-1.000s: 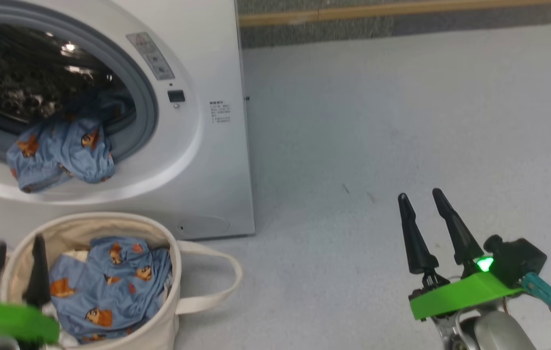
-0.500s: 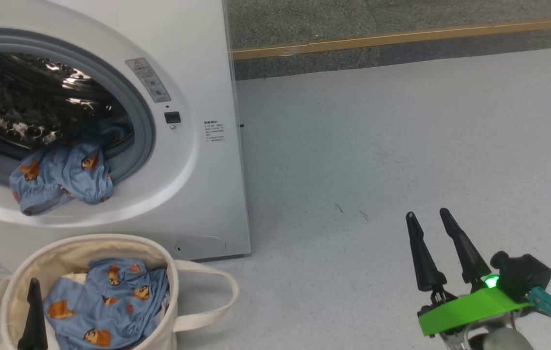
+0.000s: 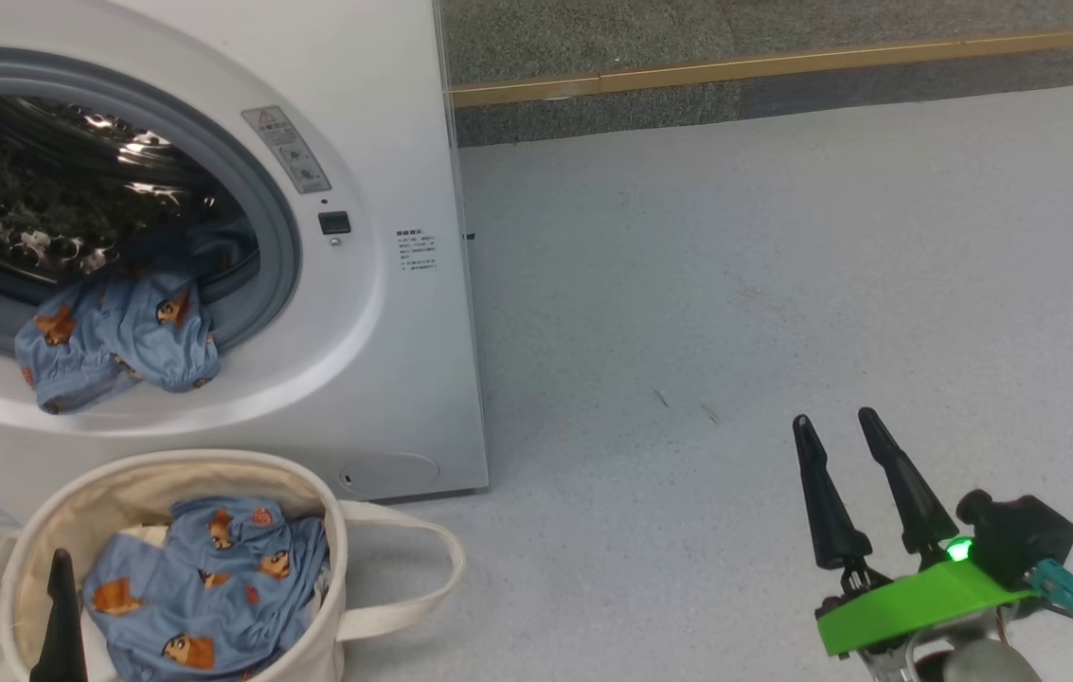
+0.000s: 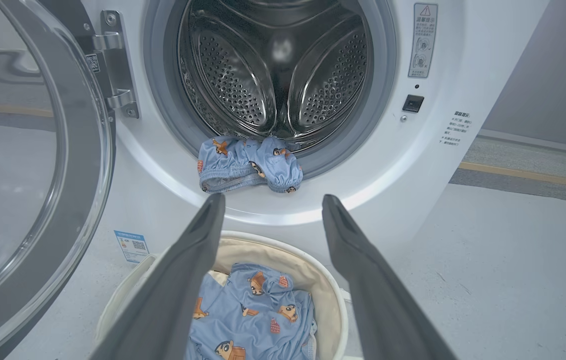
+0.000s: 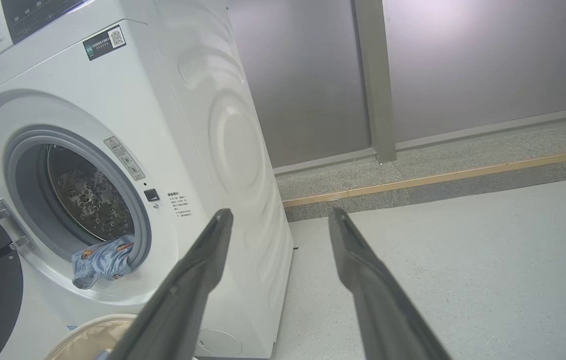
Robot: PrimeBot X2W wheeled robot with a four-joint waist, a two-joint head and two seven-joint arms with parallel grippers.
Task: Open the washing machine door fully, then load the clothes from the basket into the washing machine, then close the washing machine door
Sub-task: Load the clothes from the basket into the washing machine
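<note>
**Over the basket, left hand released; right hand released over the floor**

At the lower left of the head view, the left hand (image 4: 273, 200) hangs with its two dark fingers spread apart and nothing between them. Its wrist view looks down between the fingers into the basket (image 3: 332, 587), a cream canvas tub standing on the floor (image 3: 735, 284) just in front of the washing machine (image 3: 384, 360). Light blue clothes (image 3: 205, 587) printed with small orange-brown animals lie crumpled inside the tub, and one loop handle sticks out to the right.

Beyond the basket, a second garment (image 3: 115, 336) of the same print is draped over the lower lip of the grey rubber ring (image 3: 280, 237), part inside and part hanging out over the white front. Behind it the perforated steel drum (image 4: 273, 65) is otherwise bare. The washing machine door (image 4: 88, 190) stands swung wide open on its hinge (image 4: 118, 65) at the left of the opening. A small blue sticker (image 4: 130, 245) sits low on the machine's front, near the basket.

Well to the right of the machine, the right hand (image 3: 834, 419) is likewise released and empty, fingers apart and pointing up the head view, on a green bracket (image 3: 905, 601) above bare floor.
</note>
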